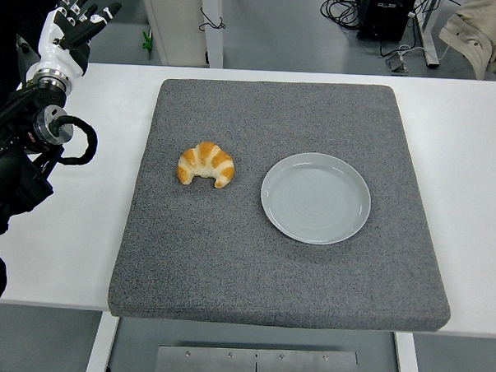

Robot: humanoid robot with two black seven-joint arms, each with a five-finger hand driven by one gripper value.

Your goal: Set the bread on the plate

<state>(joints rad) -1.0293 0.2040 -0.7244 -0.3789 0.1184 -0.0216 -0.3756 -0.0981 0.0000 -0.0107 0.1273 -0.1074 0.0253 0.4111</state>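
A golden croissant [206, 164] lies on the grey mat [278, 261], left of centre. To its right, a small gap away, sits an empty pale grey plate [316, 197]. My left hand [70, 26] is raised at the far upper left, over the table's left edge and well away from the bread. Its fingers are spread and hold nothing. The right arm does not show.
The grey mat covers most of the white table [471, 163]. Beyond the table's far edge are table legs, cables and a black box [385, 15] on the floor. A person's sleeve [481, 31] shows at the top right corner.
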